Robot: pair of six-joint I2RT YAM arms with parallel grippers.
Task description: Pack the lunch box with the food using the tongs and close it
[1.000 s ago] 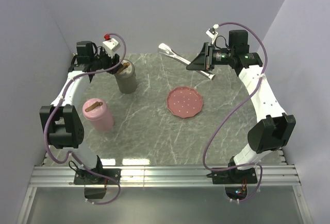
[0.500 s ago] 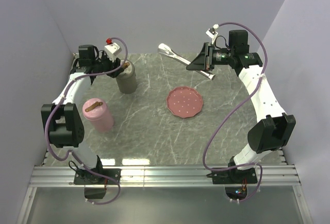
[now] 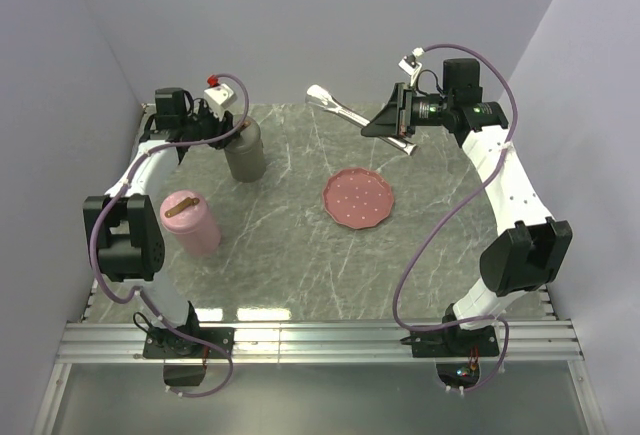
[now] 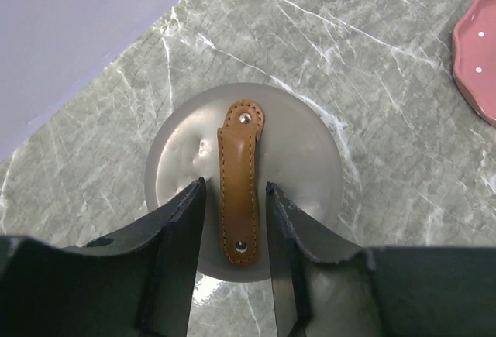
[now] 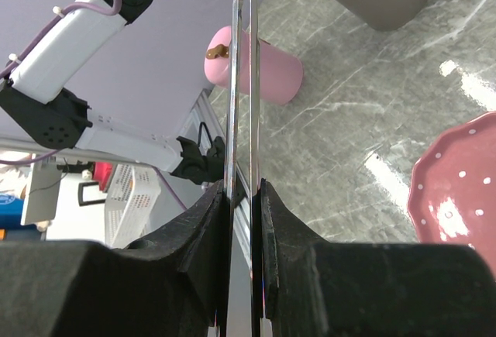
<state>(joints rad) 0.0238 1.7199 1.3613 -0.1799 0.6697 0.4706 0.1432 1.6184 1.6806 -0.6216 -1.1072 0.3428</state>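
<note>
A grey round lunch box (image 3: 245,158) stands at the back left with its lid on. A brown leather strap (image 4: 239,190) runs across the lid (image 4: 310,159). My left gripper (image 4: 235,184) hangs just over the lid, open, one finger on each side of the strap with a thin gap to it. In the top view that gripper (image 3: 230,125) hides part of the strap. My right gripper (image 5: 242,186) is shut on the slim metal tongs (image 5: 242,81), held in the air at the back right (image 3: 345,112). No food shows in any view.
An empty pink dotted plate (image 3: 357,198) lies mid-table, right of the grey box. A pink round container (image 3: 190,223) with a brown strap stands near the left edge. Walls close in the table at the back and both sides.
My left gripper has shifted a little over the grey lid and its fingers have drawn in toward the strap. The right arm and the tongs have stayed still.
</note>
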